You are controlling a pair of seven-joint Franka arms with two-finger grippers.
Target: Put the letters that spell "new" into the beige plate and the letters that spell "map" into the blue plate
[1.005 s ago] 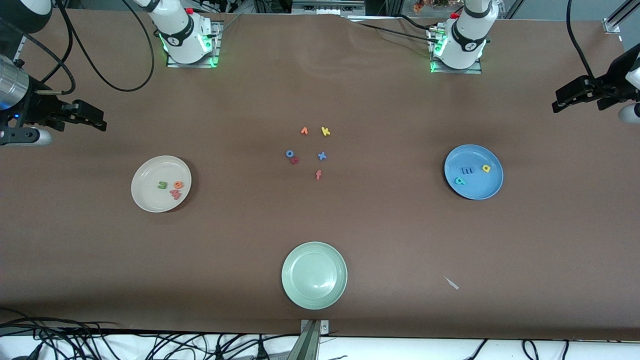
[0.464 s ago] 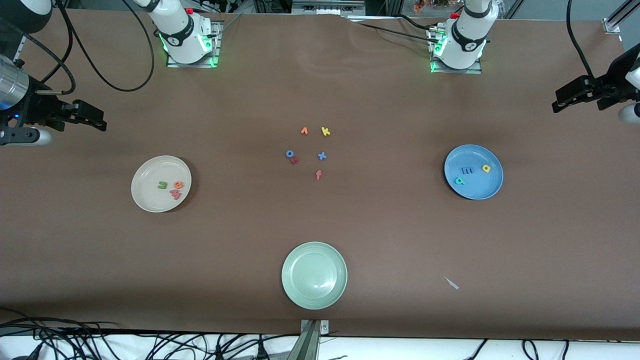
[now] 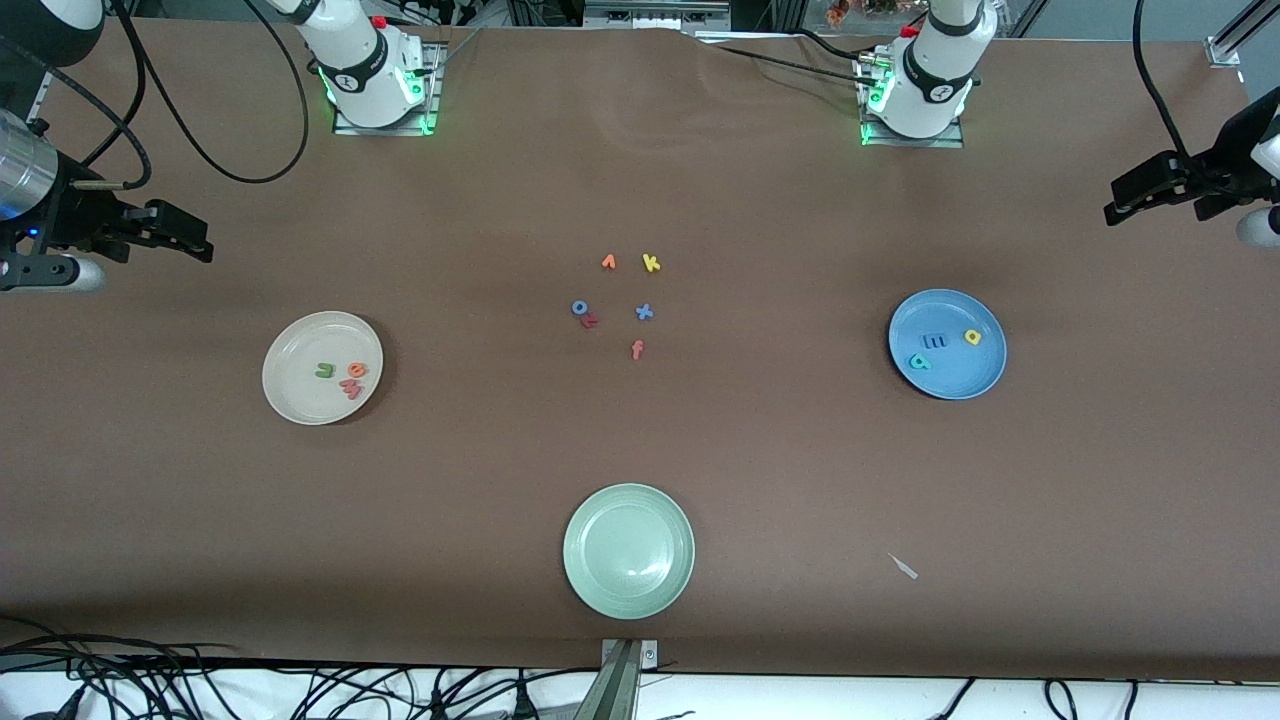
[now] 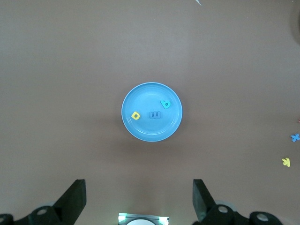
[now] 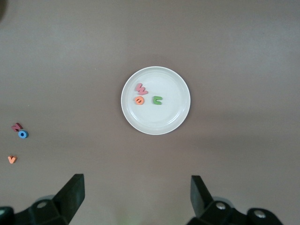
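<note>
The beige plate lies toward the right arm's end of the table and holds the green "n", orange "e" and pinkish-red "w". The blue plate lies toward the left arm's end and holds the blue "m", the teal letter and the yellow letter. My right gripper hangs open and empty high above the beige plate. My left gripper hangs open and empty high above the blue plate.
Loose letters lie mid-table: an orange one, a yellow "k", a blue "o" touching a red one, a blue "x" and an "f". A pale green plate sits nearest the front camera, with a white scrap beside it.
</note>
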